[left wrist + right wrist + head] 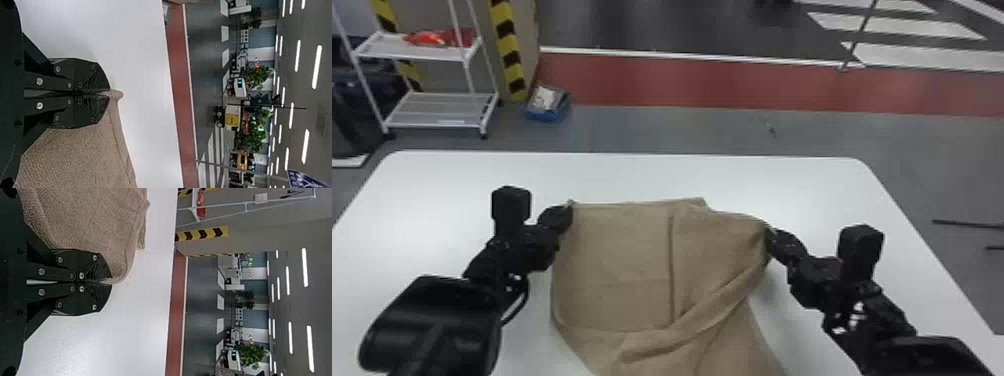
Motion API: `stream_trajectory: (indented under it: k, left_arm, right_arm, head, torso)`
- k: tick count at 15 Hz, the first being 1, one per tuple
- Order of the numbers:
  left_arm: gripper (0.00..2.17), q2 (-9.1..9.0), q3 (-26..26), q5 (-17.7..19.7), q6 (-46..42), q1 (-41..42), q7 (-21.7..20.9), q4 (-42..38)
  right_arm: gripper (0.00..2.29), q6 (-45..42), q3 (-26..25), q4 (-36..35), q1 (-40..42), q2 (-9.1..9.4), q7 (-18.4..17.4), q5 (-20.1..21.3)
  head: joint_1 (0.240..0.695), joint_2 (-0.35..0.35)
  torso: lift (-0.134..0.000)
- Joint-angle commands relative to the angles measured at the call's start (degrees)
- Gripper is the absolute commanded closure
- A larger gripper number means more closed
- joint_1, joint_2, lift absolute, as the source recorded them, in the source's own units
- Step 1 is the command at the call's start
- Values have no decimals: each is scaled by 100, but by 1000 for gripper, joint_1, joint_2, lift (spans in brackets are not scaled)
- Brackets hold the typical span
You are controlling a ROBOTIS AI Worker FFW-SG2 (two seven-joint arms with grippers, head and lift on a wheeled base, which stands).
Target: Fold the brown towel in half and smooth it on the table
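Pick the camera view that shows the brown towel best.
Head view: it takes in most of the brown towel, with its folds and both gripped spots. The left wrist view shows one corner pinched in the left gripper; the right wrist view, a bit of edge in the right gripper.

Room lies beyond the towel [617,265], arms [504,255] blocking both sides.

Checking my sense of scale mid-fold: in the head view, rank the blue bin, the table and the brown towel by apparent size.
Largest to smallest:
1. Table
2. Brown towel
3. Blue bin
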Motion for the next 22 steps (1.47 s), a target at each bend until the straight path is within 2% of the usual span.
stream_trajectory:
  k: [1,4,6,8,10,12,15,16,19,21,22]
  left_arm:
    - [1440,17,77,41,16,413,237,-812]
    - [1440,25,666,-21,367,984,492,-2148]
    - [1440,61,1035,-74,789,1266,686,-2957]
    - [1440,78,1474,-83,1088,1758,914,-3862]
    - [1440,69,1720,-126,1088,2206,1169,-4565]
    - [1440,69,1738,-267,1088,2566,1600,-5057]
    - [1440,61,1588,-320,1369,3243,1653,-5822]
    - [1440,61,1465,-355,1457,3366,1661,-6059]
    - [1440,69,1298,-408,2037,3401,1679,-6648]
    - [1440,87,1325,-364,2055,3190,1617,-6683]
    - [1440,113,1360,-337,2073,2927,1573,-6578]
  right_arm:
    - [1386,19,-11,31,-116,-50,0,23]
    - [1386,370,-222,23,-406,-173,0,111]
    - [1386,740,-450,-4,-626,-226,35,401]
    - [1382,986,-767,31,-775,-437,123,524]
    - [1382,1091,-1030,190,-819,-613,123,621]
    - [1382,1495,-1461,216,-767,-630,141,779]
    - [1382,1935,-1558,-347,-248,-595,844,1052]
    - [1382,2093,-1628,-628,-160,-551,1081,955]
    - [1382,2867,-1795,-1287,-406,-525,1327,384]
    - [1382,3658,-1742,-1410,-1109,-525,1441,129]
    - [1382,3816,-1479,-1331,-1610,-525,1433,164]
  head:
    - [695,-122]
    - [695,-114]
    - [695,-99]
    - [695,-85]
    - [695,-80]
    - [695,-91]
    - [695,-132]
    - [695,-149]
    - [695,-155]
    - [695,-153]
    - [695,-146]
  torso:
    - [-120]
    - [-120]
    - [-120]
    - [-120]
    - [-120]
    - [-120]
    - [-120]
    - [-120]
    - [-120]
    - [-120]
    - [-120]
